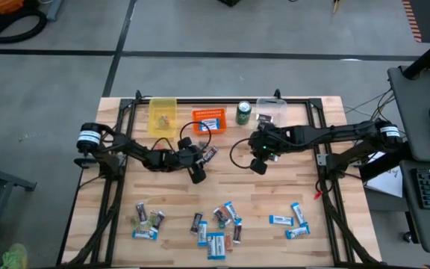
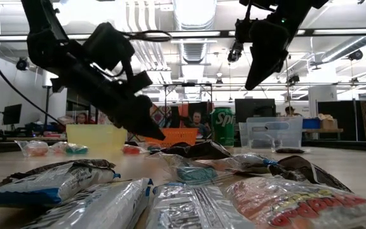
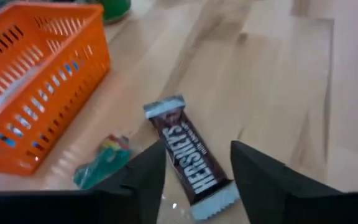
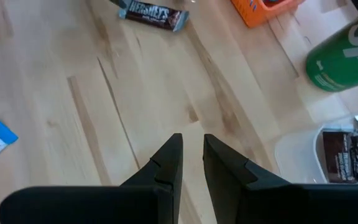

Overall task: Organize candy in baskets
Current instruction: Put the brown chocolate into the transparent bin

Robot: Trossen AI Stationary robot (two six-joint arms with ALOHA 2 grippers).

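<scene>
Fingers [image 3: 148,174] of your left gripper [image 3: 194,171] stand apart over the Hershey's bar [image 3: 190,155] beside the orange basket [image 3: 36,81]; your right gripper's [image 4: 191,155] nearly touch.

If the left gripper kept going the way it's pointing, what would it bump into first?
Most likely the brown Hershey's bar. It lies on the table right between the left gripper's open fingers. The orange basket sits off to one side.

Candy [image 1: 216,224] lies scattered along the table's [image 1: 125,194] near edge, well apart from three baskets [image 1: 208,120].
</scene>
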